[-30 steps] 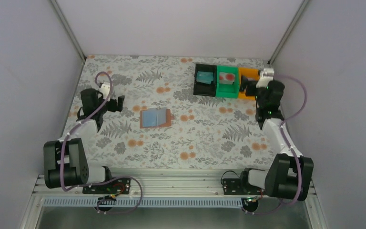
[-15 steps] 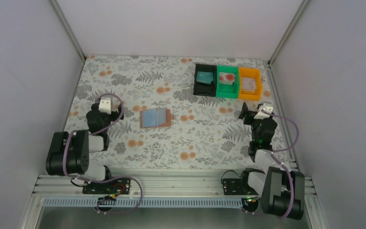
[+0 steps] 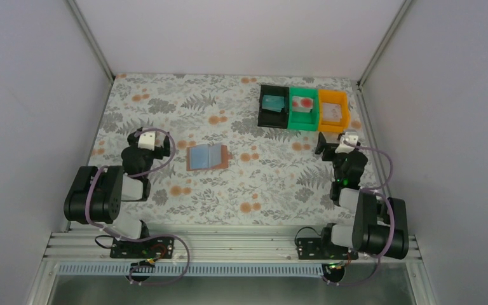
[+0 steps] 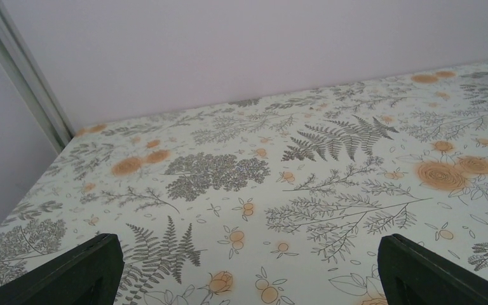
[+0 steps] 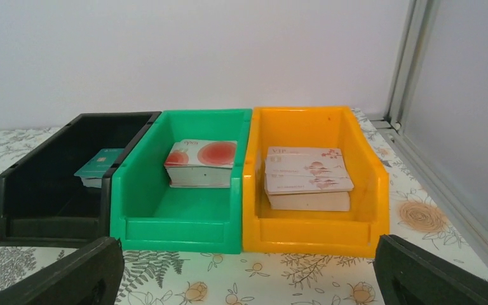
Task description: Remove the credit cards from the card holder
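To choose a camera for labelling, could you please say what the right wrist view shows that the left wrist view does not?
Right wrist only: open right end effector, black plastic bin, green plastic bin, orange plastic bin, each bin holding flat credit cards. Left wrist only: open left end effector, flower-printed table's far left corner. Both: table, pale wall.

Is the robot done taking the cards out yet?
Looks nearly done. Done: credit cards sit in the black bin, green bin and orange bin. In hand: nothing, left claw and right claw are open. Left: maybe nothing; the card holder lies open, seemingly empty.
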Robot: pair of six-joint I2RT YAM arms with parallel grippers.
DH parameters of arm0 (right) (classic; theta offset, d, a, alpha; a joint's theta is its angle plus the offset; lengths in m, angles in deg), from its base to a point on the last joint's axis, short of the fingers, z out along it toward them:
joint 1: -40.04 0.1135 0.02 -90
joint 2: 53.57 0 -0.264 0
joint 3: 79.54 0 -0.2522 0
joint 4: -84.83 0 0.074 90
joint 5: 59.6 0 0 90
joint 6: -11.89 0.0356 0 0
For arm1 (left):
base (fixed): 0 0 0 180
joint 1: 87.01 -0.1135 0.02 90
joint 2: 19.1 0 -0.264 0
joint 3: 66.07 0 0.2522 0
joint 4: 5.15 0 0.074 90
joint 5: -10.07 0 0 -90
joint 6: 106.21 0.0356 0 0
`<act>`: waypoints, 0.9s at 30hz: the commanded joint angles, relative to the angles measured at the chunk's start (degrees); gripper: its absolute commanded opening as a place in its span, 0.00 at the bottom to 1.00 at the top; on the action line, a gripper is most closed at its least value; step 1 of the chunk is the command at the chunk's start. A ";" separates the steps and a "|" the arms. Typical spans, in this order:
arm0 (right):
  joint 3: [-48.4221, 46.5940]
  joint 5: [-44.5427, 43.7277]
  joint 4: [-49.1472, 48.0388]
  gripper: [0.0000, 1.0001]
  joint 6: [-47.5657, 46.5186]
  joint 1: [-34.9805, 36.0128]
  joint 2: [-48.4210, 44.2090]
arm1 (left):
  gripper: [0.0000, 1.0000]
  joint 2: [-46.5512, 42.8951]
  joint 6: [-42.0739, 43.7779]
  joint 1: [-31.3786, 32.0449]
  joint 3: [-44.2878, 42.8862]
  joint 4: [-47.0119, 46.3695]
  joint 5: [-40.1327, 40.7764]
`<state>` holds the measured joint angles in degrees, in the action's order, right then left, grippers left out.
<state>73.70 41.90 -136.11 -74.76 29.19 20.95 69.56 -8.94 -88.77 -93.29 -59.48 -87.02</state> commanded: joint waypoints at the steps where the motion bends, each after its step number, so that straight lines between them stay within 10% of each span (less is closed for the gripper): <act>1: -0.25 1.38 -3.45 1.00 -1.77 -0.25 -0.39 | 1.00 0.18 0.58 -0.17 -0.32 -2.95 -0.10; 27: -2.03 4.18 -13.69 1.00 -1.00 4.67 12.16 | 1.00 0.06 0.60 -0.17 -0.34 -3.10 -0.04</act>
<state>73.42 48.57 -145.83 -73.80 32.44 31.73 69.56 -8.92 -88.77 -93.29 -59.50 -86.97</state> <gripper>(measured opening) 0.997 0.998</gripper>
